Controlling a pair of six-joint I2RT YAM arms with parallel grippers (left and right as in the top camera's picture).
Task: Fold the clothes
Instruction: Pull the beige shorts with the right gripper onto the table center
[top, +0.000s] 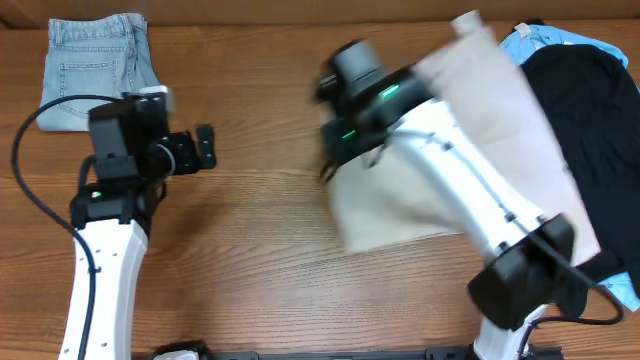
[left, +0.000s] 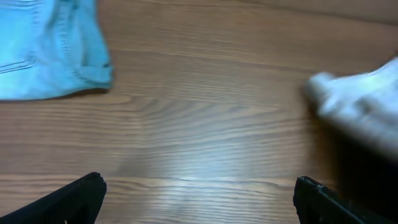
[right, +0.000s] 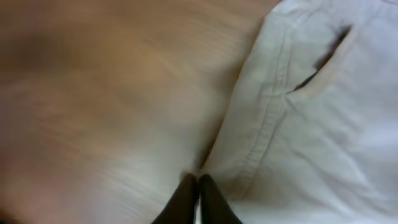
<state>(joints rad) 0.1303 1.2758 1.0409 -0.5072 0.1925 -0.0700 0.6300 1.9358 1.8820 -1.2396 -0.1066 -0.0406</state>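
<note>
The pale beige shorts (top: 490, 110) hang from my right gripper (top: 345, 75) and drape beneath the right arm above the table's middle right. In the right wrist view the jaws (right: 198, 182) are pinched shut on the shorts' edge (right: 311, 124), with a seam and a pocket slit showing. A blurred pale edge of the shorts shows at the right of the left wrist view (left: 360, 106). My left gripper (top: 205, 147) is open and empty over bare wood (left: 199, 193). A black garment (top: 590, 130) and a light-blue one (top: 545, 42) lie at the far right.
Folded light-blue denim shorts (top: 95, 60) lie at the back left corner; they also show in the left wrist view (left: 50, 50). A black cable (top: 30, 170) loops beside the left arm. The wooden table (top: 250, 240) spans the scene.
</note>
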